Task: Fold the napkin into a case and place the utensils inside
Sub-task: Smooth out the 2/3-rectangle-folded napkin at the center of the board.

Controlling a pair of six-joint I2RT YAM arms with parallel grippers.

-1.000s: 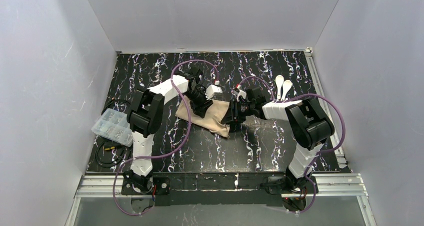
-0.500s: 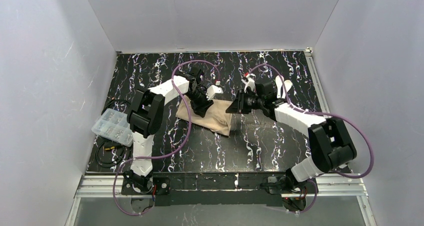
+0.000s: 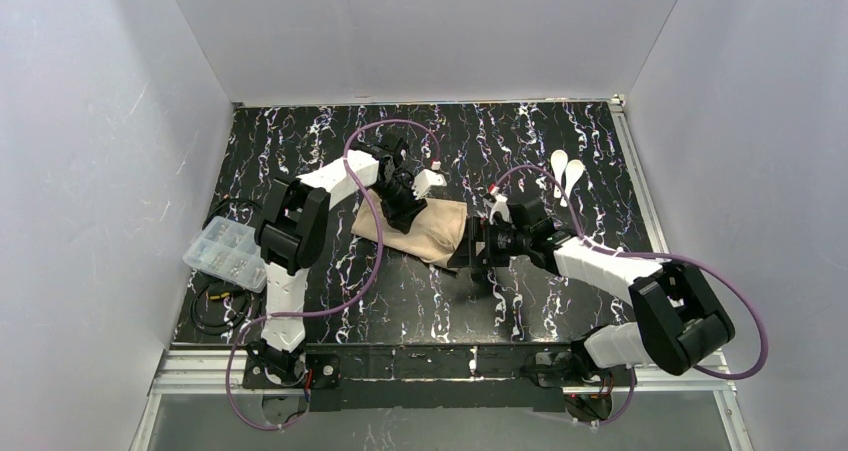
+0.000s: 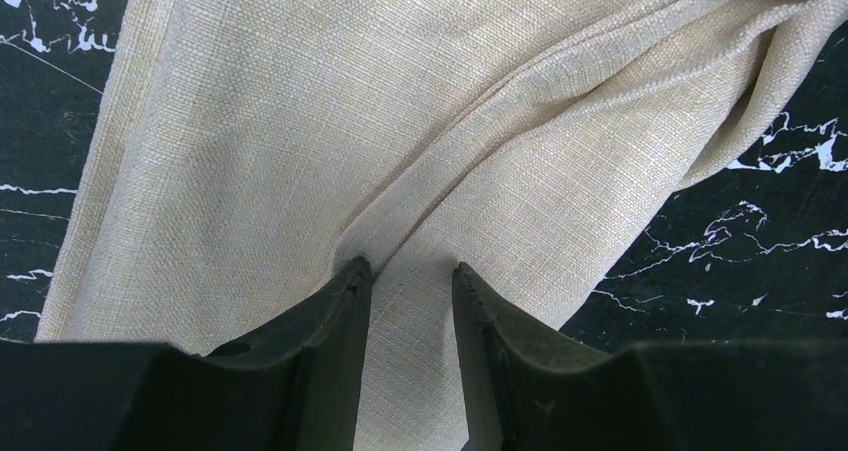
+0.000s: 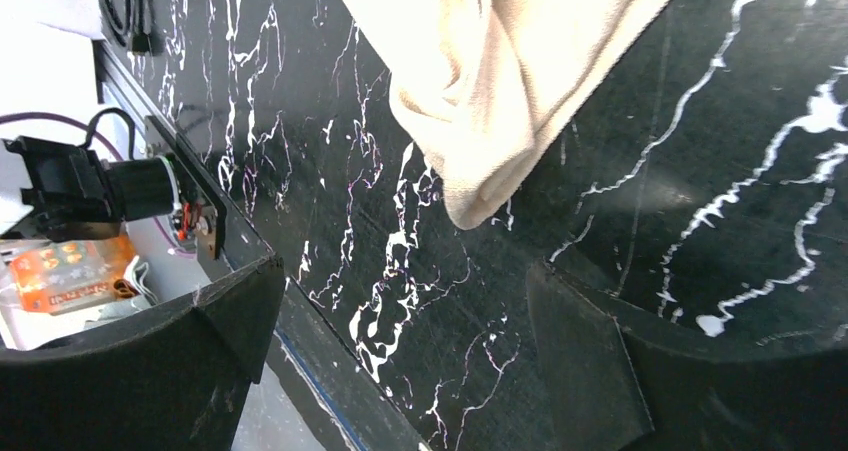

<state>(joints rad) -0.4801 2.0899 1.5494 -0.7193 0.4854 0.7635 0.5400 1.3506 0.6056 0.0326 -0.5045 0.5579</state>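
We have the napkin (image 3: 415,228) part-folded on the surface (image 3: 300,131), not yet a neat case. Our left end effector (image 4: 408,271) rests on it, fingers narrowly apart, and we cannot tell if it grips. The right end effector (image 5: 405,321) gapes empty beside the napkin. The spoons (image 3: 567,174) lie close together, unplaced.

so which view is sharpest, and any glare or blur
Left wrist: sharpest, the napkin weave reads clearly. Right wrist: tilted, blown-out white at the left edge, faint sheen on the table. Top: even light, soft shadows, spoons tiny.
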